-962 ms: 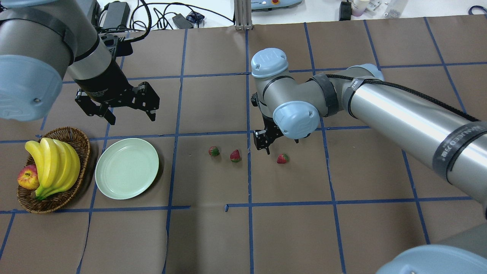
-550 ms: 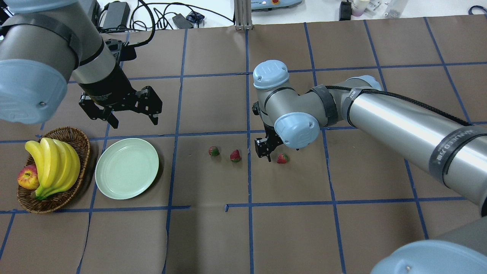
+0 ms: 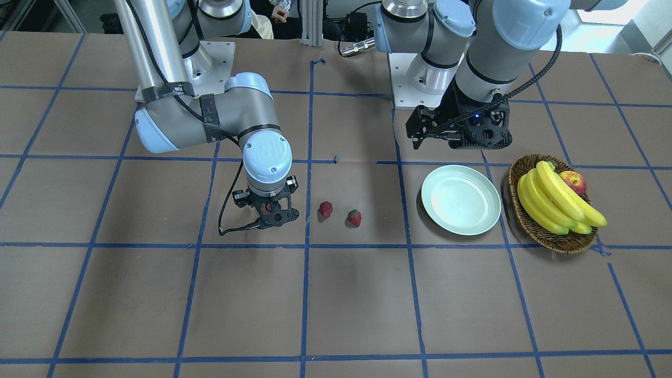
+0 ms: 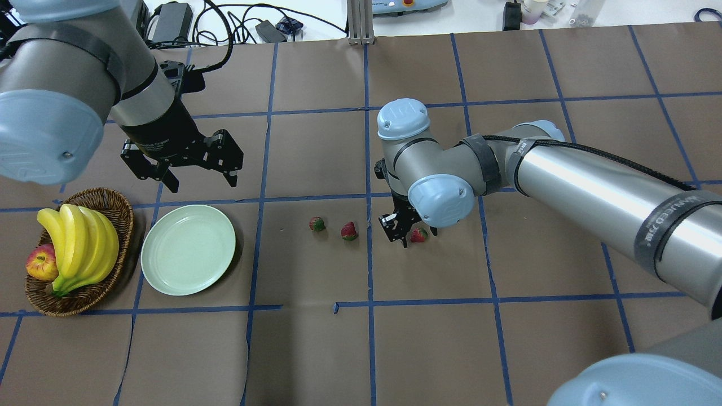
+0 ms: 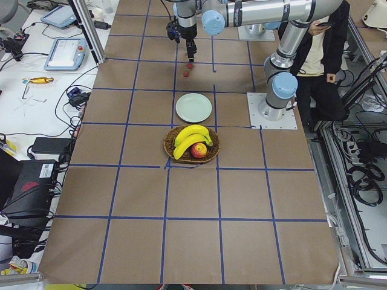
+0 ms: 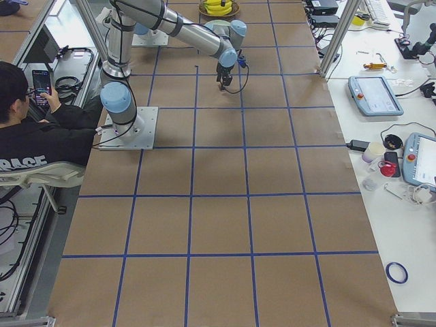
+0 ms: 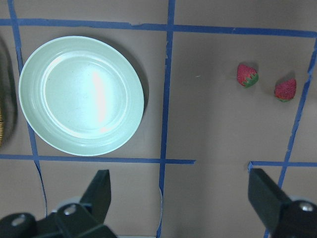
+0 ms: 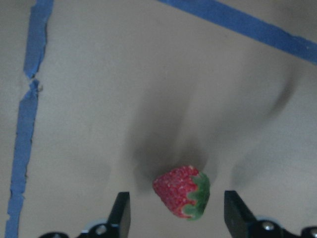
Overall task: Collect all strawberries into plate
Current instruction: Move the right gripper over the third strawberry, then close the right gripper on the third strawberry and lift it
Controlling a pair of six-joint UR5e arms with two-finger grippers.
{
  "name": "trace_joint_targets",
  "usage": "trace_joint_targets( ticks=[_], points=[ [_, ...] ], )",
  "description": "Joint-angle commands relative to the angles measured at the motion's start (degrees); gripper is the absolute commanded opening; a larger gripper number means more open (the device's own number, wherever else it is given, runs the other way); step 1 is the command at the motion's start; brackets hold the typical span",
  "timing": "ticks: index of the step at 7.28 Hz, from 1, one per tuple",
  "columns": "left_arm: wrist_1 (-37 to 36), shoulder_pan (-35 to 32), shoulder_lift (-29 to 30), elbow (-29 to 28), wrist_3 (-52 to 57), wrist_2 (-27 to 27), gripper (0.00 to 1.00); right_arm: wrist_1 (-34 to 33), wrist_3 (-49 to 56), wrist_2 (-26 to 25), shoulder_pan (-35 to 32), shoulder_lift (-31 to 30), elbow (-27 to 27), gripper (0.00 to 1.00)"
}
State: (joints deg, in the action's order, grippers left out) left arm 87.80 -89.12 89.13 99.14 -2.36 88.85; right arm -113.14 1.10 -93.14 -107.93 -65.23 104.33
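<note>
My right wrist camera is showing what the overhead hides beneath the wrist: the right gripper point(image 8: 177, 210) is straddling one strawberry point(image 8: 182, 192) on the brown paper point(image 8: 99, 99), fingers spread wide, touching and gripping nothing. The left wrist view is giving me the second strawberry point(image 7: 247, 75) and third strawberry point(image 7: 286, 89), both lying on the paper well apart from the plate point(image 7: 29, 94), while the left gripper point(image 7: 181, 196) is hanging wide open, holding nothing, near it. The basket point(image 4: 127, 219) is holding bananas point(image 4: 79, 242) and an apple point(image 4: 40, 264). A person's black top point(image 6: 34, 143) is reading "RACE".

Bright even light, soft shadows, plate point(image 7: 81, 94) glare — close-up perhaps blurred
</note>
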Motion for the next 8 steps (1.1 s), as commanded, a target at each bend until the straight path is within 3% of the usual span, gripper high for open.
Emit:
trace_joint_targets(
  ticks=[1, 2, 3, 4, 7, 8],
  points=[
    [0.0, 0.0, 0.1, 0.3, 0.0, 0.0, 1.00, -0.1, 1.4, 0.1, 0.0, 0.5, 0.1, 0.66],
    [0.0, 0.0, 0.1, 0.4, 0.0, -0.1, 1.00, -0.1, 1.5, 0.1, 0.0, 0.5, -0.3, 0.61],
    [0.0, 0.0, 0.1, 0.4, 0.0, 0.0, 1.00, -0.1, 1.7, -0.1, 0.0, 0.5, -0.6, 0.20],
    [0.1, 0.0, 0.1, 0.4, -0.1, -0.1, 1.00, -0.1, 1.7, -0.1, 0.0, 0.6, -0.8, 0.00],
    [0.1, 0.0, 0.2, 0.4, -0.1, -0.1, 1.00, -0.3, 1.7, -0.6, 0.1, 0.7, -3.3, 0.00],
    [0.1, -0.1, 0.2, 0.4, -0.1, -0.1, 1.00, -0.2, 1.6, -0.9, 0.1, 0.5, -7.0, 0.00]
  ],
)
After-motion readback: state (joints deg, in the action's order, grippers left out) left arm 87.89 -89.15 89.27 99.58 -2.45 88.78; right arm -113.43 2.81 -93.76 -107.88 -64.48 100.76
